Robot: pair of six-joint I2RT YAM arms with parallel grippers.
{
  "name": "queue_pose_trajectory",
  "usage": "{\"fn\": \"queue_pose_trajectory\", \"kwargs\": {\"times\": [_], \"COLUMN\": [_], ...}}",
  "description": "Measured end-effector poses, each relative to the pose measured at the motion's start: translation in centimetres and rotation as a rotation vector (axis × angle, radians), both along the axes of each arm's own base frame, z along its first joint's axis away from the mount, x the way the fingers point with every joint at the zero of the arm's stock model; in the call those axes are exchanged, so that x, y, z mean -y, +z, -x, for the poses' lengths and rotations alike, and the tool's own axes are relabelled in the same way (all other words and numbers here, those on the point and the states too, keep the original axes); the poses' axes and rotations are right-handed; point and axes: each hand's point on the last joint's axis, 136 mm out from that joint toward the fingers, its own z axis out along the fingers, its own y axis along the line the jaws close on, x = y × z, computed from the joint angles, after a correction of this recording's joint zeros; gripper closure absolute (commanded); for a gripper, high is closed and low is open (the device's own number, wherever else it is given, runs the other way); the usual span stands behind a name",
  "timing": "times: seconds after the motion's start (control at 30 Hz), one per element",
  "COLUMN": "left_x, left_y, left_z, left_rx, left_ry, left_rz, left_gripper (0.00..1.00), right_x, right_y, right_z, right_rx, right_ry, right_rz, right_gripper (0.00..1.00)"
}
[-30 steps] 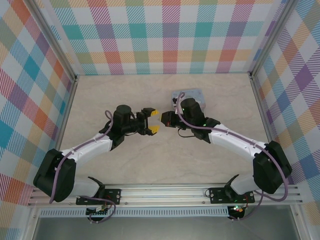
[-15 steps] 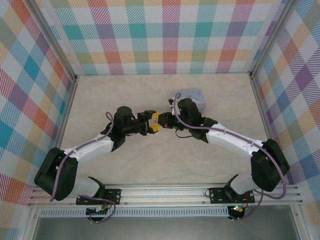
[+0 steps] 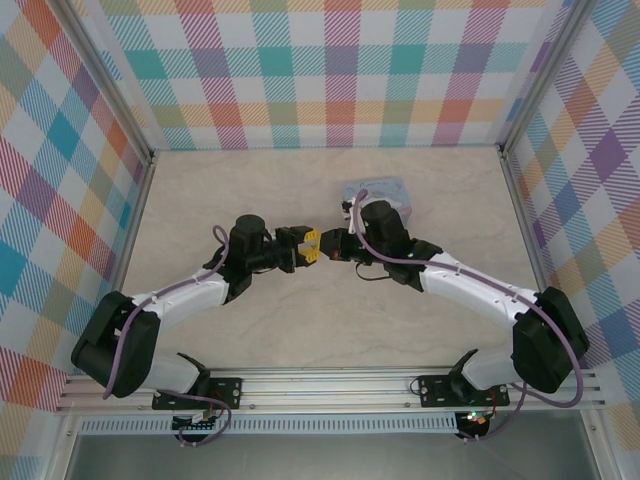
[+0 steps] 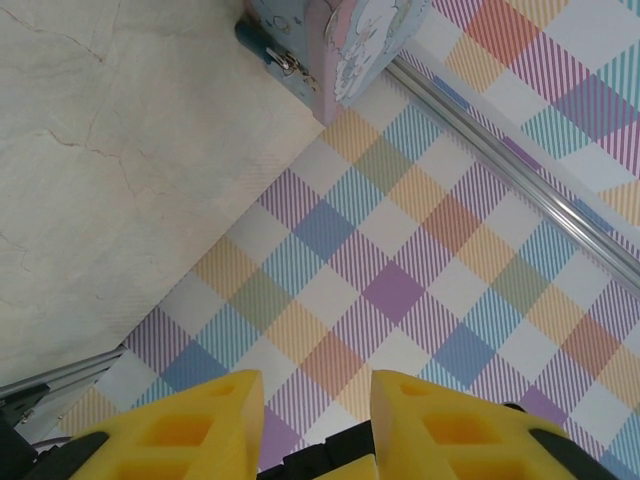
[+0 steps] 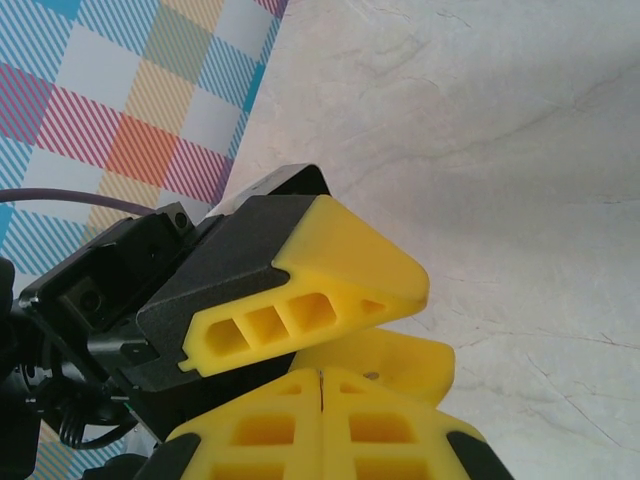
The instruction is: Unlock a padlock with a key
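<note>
Top external: you see the left gripper [image 3: 311, 246] and the right gripper [image 3: 334, 244] meeting tip to tip above the middle of the desk [image 3: 250, 190]. The pastel tin [image 3: 392, 188] sits just behind the right arm, partly covered by it. From here you cannot make out the padlock or the key.

Left wrist: its yellow fingers [image 4: 215, 415] are spread, with a clear gap and the right gripper's tip showing between them. At the tin's front edge there is a small blue and silvery piece, most likely the padlock [image 4: 268, 50], though it is too small to be sure.

Right wrist: its own fingertips [image 5: 260, 435] are pressed together along a closed seam. You cannot tell whether they pinch the key. The left gripper's fingers [image 5: 330, 270] lie just above, nearly touching them.
</note>
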Motion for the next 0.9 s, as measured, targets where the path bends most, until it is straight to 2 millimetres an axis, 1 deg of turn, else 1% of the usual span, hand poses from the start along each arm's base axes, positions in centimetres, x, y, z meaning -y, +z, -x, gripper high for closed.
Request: {"fn": "queue_pose_trajectory", "kwargs": {"times": [0.23,0.47,0.67,0.73,0.83,0.9], "left_x": [0.0,0.1,0.0,0.1,0.2,0.1], "left_y": [-0.1,-0.2,-0.3,-0.3,0.1,1.0], "left_z": [0.0,-0.1,-0.1,0.0,-0.3,-0.8], "left_rx": [-0.002,0.002,0.035,0.065,0.135,0.222], "left_ry": [-0.001,-0.002,-0.013,-0.024,-0.043,-0.049], "left_rz": [-0.001,-0.003,-0.029,-0.049,-0.104,-0.165], "left_gripper": [0.76,0.88,0.96,0.98,1.00,1.00], "right_x": [0.5,0.9,1.3,1.4,1.8,2.3], "right_y": [-0.3,-0.9,-0.7,-0.8,-0.8,-0.4], "right_z": [0.4,0.6,0.7,0.8,0.9,1.2], "right_rx": [-0.004,-0.012,-0.001,0.000,0.001,-0.002], "right_ry": [-0.006,-0.014,-0.027,-0.026,-0.016,-0.001], "right_rz": [0.008,0.020,0.020,0.018,-0.010,-0.049], "right_gripper": [1.00,1.00,0.99,0.94,0.78,0.68]}}
